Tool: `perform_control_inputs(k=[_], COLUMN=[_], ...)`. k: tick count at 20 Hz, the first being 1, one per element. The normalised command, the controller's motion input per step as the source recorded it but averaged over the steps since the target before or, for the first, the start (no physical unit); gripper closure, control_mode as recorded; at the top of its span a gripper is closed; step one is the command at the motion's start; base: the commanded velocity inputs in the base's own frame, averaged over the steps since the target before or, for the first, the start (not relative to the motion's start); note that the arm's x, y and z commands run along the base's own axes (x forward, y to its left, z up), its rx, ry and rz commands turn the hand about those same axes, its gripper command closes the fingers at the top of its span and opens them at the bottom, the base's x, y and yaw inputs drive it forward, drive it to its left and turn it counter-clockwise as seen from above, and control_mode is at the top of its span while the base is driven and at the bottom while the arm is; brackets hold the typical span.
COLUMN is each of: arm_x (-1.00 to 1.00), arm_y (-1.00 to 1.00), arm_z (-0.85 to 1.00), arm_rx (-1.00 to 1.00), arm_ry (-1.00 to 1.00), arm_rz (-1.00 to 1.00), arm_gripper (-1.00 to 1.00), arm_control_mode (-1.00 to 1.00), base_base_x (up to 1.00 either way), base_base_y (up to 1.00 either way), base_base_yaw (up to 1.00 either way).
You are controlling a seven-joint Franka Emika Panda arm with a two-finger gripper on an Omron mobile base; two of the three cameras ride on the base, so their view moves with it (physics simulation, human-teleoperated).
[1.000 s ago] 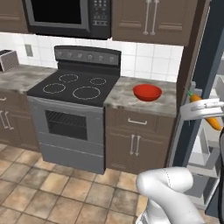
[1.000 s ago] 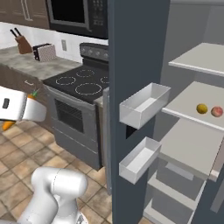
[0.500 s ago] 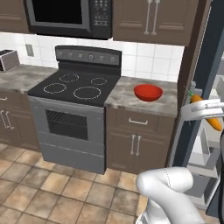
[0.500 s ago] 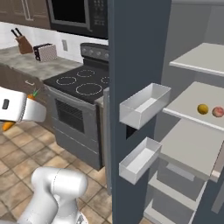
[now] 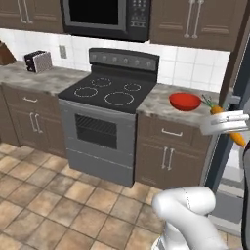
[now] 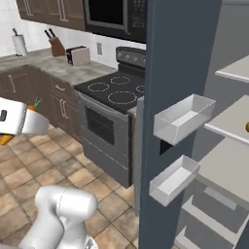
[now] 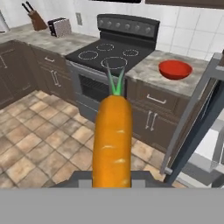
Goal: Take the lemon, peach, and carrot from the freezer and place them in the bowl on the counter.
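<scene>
The carrot (image 7: 112, 140) sits clamped in the gripper (image 7: 112, 178), its orange body rising straight up the middle of the hand view with the thin green top pointing toward the stove. In the left base view the carrot (image 5: 236, 137) pokes out on both sides of the white hand, green top up and left, orange tip down and right, held in the air just in front of the freezer's (image 5: 233, 93) open door edge. In the right base view the orange tip (image 6: 6, 140) shows below the hand at the left edge, above the tiled floor (image 6: 29, 168).

The red bowl (image 5: 185, 101) stands on the counter (image 5: 161, 103) to the right of the black stovetop (image 5: 108, 93), near the counter's end beside the freezer, and is well apart from the carrot. In the right base view the freezer door (image 6: 177, 121) stands open with two white door bins (image 6: 184, 118), and grey inner shelves lie to the right. A toaster (image 5: 38, 60) stands on the far left counter.
</scene>
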Motion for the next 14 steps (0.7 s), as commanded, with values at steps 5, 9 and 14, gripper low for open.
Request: perform_control_inputs(k=[5,9,14], arm_x=[0.00,0.00,0.00], arm_y=[0.00,0.00,0.00], arm_z=[0.00,0.00,0.00], arm_rx=[0.00,0.00,0.00], arm_ry=[0.00,0.00,0.00], arm_rz=[0.00,0.00,0.00], arm_gripper=[1.00,1.00,1.00], arm_control_mode=[1.00,1.00,1.00], base_base_x=[-0.91,-0.05,-0.78], base_base_y=[0.00,-0.27,-0.84], base_base_yaw=[0.52,0.83,0.74])
